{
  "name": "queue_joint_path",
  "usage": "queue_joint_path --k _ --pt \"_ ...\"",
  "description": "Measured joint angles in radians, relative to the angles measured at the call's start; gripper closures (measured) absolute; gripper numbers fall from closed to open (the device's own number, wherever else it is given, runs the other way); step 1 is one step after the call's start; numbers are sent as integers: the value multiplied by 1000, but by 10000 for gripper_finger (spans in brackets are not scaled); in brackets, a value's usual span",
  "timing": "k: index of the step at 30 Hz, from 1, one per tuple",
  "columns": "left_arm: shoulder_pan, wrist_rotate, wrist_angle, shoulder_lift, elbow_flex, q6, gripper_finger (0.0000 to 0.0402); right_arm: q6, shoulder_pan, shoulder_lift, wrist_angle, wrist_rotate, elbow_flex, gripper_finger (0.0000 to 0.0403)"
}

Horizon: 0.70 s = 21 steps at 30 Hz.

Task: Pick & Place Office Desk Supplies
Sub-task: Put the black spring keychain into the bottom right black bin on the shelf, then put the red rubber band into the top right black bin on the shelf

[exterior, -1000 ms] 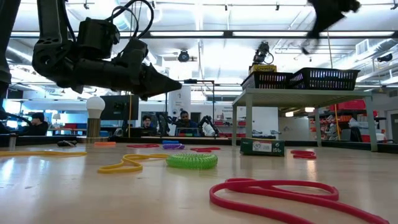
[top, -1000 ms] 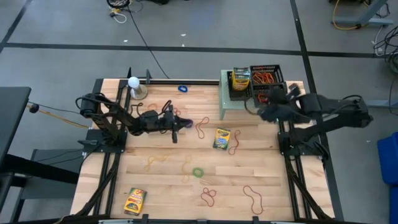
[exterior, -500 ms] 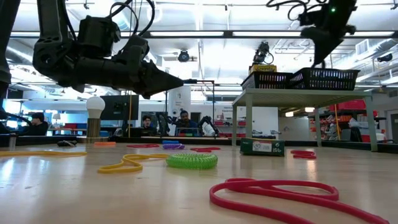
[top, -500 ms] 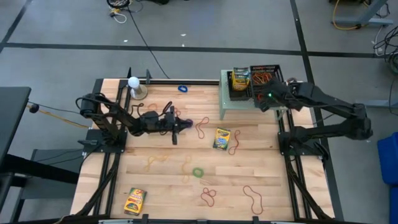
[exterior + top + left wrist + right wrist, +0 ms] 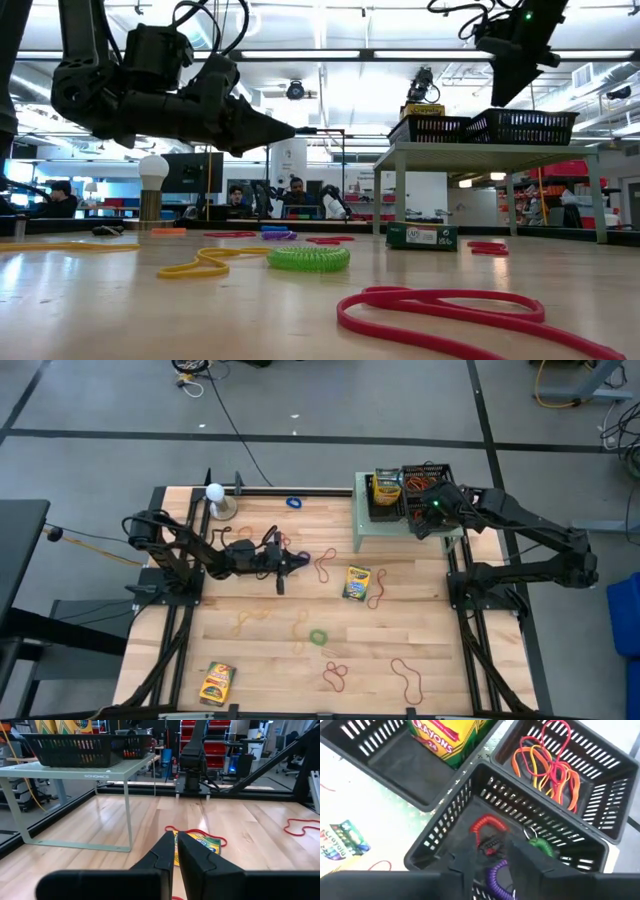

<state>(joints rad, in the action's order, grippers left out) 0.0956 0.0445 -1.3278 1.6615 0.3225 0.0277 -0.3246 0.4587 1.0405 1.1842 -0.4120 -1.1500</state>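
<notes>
We see the right end effector [image 5: 428, 518] up over the black baskets [image 5: 430, 485] that sit on a small green stand [image 5: 362, 530] at the far right of the surface [image 5: 270, 660]. Its fingers [image 5: 470, 852] are spread apart a little and hold nothing. Right below them, inside one basket [image 5: 450, 830], lie a red coil [image 5: 487, 825], a purple coil [image 5: 497, 872] and a green coil [image 5: 542, 847]. The basket next to it holds red and orange bands [image 5: 547, 762], and another basket holds a yellow crayon box [image 5: 447, 735]. The left end effector [image 5: 297, 560] hangs above the middle of the surface, with its fingers [image 5: 165, 852] pressed almost together and nothing between them. Just past it, a crayon box [image 5: 357, 582] lies flat on the surface with a red band [image 5: 377, 593] beside it. Another crayon box [image 5: 217, 681] lies at the near left corner. More bands are spread out on the wood: a green coil [image 5: 318, 636], a yellow band [image 5: 250, 618], red bands [image 5: 335, 677] near the front, and a blue band [image 5: 293, 502] at the far edge. A white ball [image 5: 214, 491] on its stand is at the far left.
</notes>
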Motion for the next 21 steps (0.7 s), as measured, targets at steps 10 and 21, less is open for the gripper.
queue_joint_path --k 10,21 --pt "2 22 0 0 0 -34 375 49 -24 -4 3 -78 -29 266" --pt "3 49 -4 0 16 -70 382 7 -391 -34 -160 -90 13 393"
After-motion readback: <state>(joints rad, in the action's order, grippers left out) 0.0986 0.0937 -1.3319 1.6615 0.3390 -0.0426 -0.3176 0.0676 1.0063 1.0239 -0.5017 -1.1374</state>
